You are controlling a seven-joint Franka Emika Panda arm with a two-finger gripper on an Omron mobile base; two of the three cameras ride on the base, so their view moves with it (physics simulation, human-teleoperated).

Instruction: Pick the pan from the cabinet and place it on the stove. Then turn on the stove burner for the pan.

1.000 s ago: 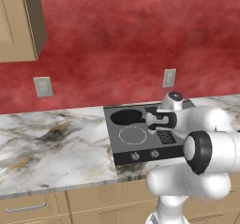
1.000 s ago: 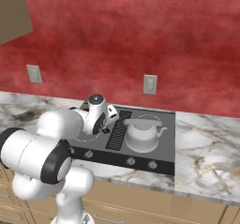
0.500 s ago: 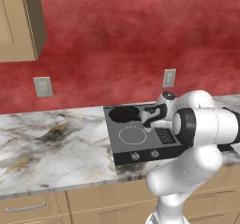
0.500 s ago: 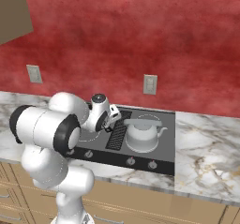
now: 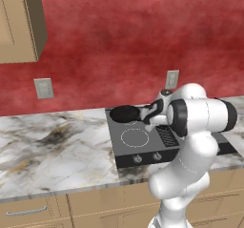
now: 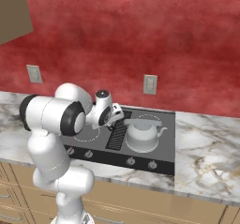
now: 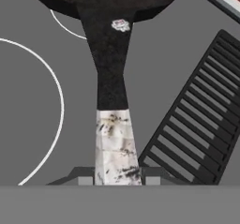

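Pan (image 5: 125, 113) has just come down onto the stove's (image 5: 143, 148) back-left ring, claw (image 7: 116, 181) still clamped tight on its silver handle tip, so letting go comes next.

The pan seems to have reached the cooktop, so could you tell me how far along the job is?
Done: the pan is out of the cabinet and over the stove, at its back-left ring. In hand: the gripper is shut on the handle's silver tip; whether the pan rests on the glass is unclear. Left: let go and turn the matching knob in the front row.
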